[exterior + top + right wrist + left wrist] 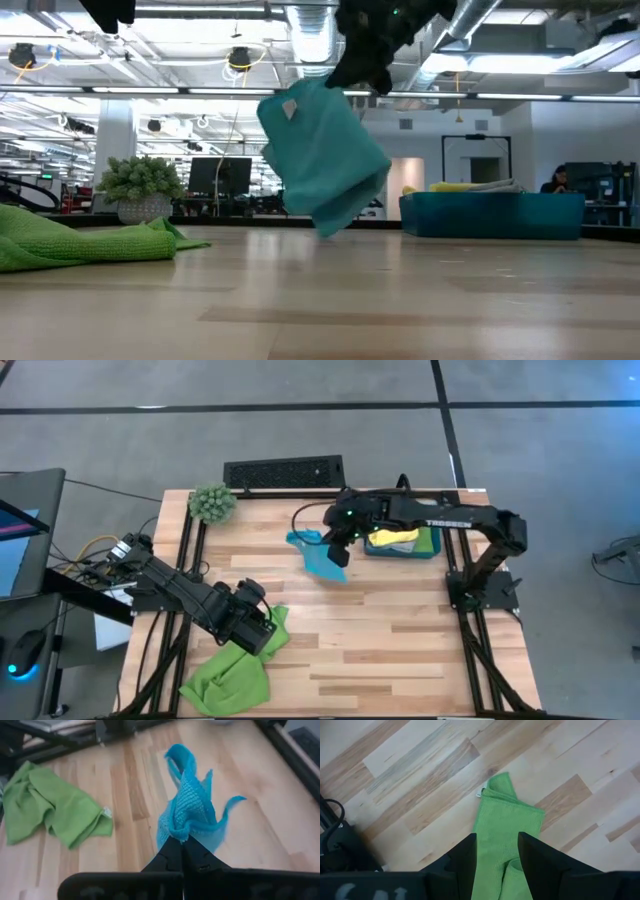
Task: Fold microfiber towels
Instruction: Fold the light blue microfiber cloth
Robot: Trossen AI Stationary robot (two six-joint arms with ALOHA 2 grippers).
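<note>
Teal towel (322,556): hangs off the table, upper centre of the high view.
Right gripper (182,842): reaching in from the right, pinching the teal towel.
Left gripper (496,851): fingers spread, above the lime green towel (232,671), lower left.

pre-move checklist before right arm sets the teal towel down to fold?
1. Right gripper shut on the teal towel: ok.
2. Teal towel hangs clear of the table, bunched rather than spread: not ok for folding yet.
3. Bare table below the towel for laying it flat: ok.
4. Left gripper open over the green towel, apart from the right arm: ok.
5. Teal bin holding a yellow towel sits close beside the hanging towel: cannot tell if clearance suffices.
</note>
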